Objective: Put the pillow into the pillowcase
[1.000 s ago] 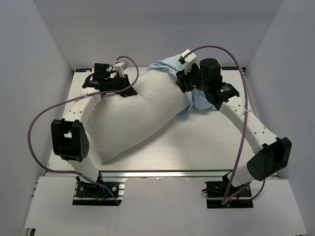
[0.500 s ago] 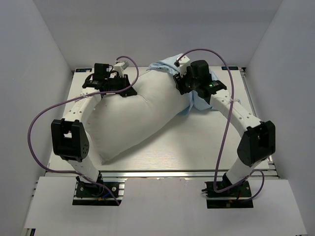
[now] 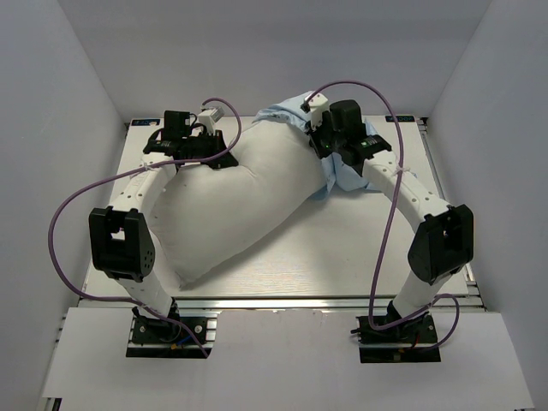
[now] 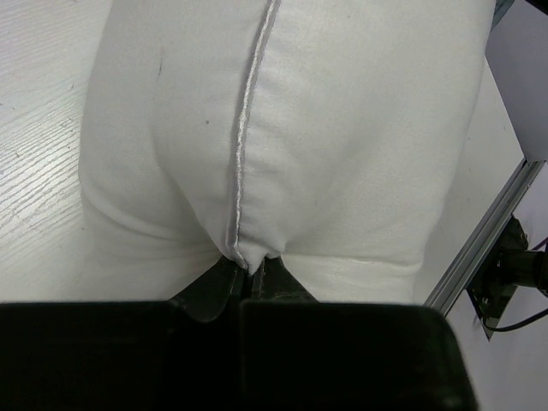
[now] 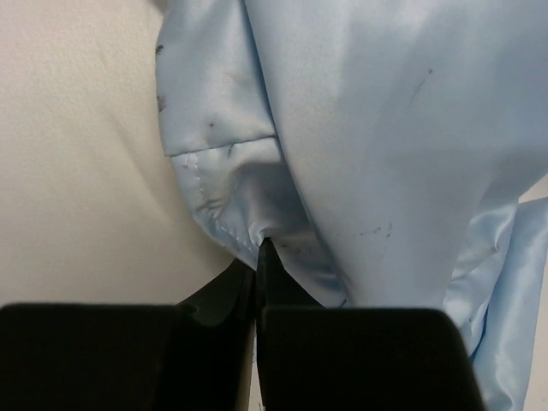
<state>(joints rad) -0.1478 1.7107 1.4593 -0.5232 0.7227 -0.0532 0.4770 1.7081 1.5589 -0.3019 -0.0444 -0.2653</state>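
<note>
The plump white pillow lies slantwise across the table, its far right end tucked into the light blue pillowcase. My left gripper at the middle of the pillow's far left side is shut on the pillow, pinching its seamed edge. My right gripper sits at the case's mouth, shut on the pillowcase, its tips nipping the hemmed blue edge next to the pillow.
White walls enclose the table on the left, right and back. The table's aluminium front rail runs between the two arm bases. Purple cables loop over both arms.
My right arm reached further toward the back and in to the case's mouth. Its jaws, open before, have closed on the blue hem. The left arm and pillow stayed put.
</note>
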